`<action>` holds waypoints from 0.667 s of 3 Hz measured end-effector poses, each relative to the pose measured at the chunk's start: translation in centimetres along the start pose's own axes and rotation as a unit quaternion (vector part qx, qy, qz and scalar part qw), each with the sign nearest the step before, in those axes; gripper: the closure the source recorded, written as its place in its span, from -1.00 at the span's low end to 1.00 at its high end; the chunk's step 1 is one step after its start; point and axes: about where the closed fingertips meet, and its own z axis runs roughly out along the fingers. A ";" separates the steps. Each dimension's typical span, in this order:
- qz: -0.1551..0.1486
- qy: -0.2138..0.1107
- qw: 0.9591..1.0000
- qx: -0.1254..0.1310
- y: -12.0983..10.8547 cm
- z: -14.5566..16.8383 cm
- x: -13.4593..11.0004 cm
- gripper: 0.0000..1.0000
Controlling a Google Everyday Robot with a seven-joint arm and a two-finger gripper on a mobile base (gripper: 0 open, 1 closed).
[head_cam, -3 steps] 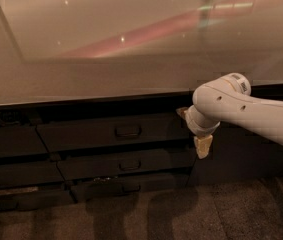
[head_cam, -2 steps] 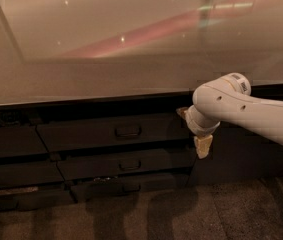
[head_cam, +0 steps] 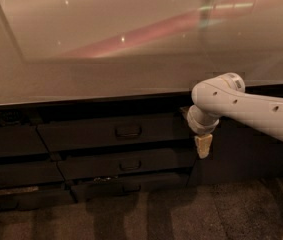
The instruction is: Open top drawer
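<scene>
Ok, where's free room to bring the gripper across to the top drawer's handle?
The gripper hangs just right of the top drawer. The drawer front between it and the handle is bare, as is the floor below. Tightest: under the countertop lip, and the lower drawers stacked close beneath.

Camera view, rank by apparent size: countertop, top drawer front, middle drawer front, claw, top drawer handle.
1. countertop
2. top drawer front
3. middle drawer front, shallower
4-5. claw, hanging just right of the top drawer front, and top drawer handle: look alike, and the claw seems nearer, so unranked.
</scene>
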 end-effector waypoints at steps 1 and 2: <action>0.007 -0.001 1.000 -0.011 -0.1 0.7 0.6 -1.00; 0.007 -0.001 1.000 -0.011 -0.1 0.7 0.6 -0.62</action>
